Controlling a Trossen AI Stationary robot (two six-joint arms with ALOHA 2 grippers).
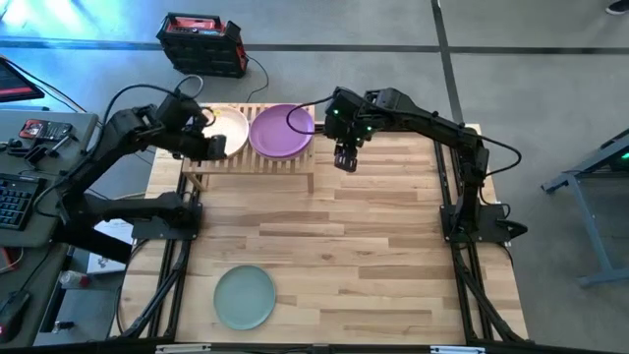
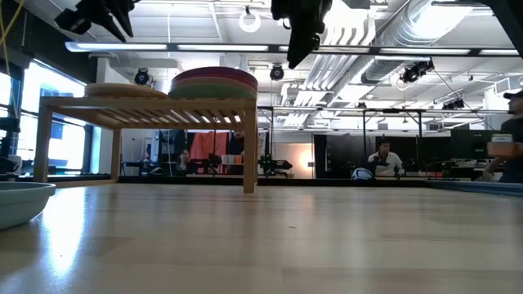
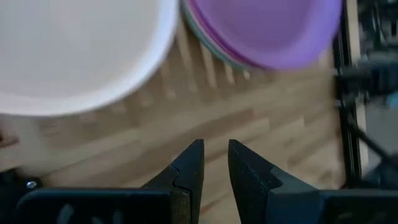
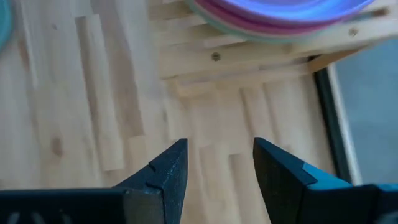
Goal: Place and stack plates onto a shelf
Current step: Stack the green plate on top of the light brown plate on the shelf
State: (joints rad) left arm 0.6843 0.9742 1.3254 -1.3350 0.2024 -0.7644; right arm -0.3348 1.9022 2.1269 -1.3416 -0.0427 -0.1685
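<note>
The shelf [image 1: 257,160], a low slatted wood rack, stands at the table's far side on its legs [image 2: 249,155]. On its left half lies a pale beige plate [image 1: 226,128]. On its right half sits a stack of plates with a purple one on top [image 1: 280,131], and pink and green rims show beneath it [image 2: 214,84]. A sage green plate [image 1: 245,296] lies flat on the table near the front edge. My left gripper [image 1: 214,147] hovers open over the shelf's left front part. My right gripper [image 1: 345,162] hangs open just right of the shelf. Both are empty.
Bare tabletop [image 1: 344,246] stretches between the shelf and the green plate. A black and red case [image 1: 201,44] sits on the floor beyond the far edge. A desk with a keyboard [image 1: 15,202] stands to the left. People [image 2: 384,159] are in the room behind.
</note>
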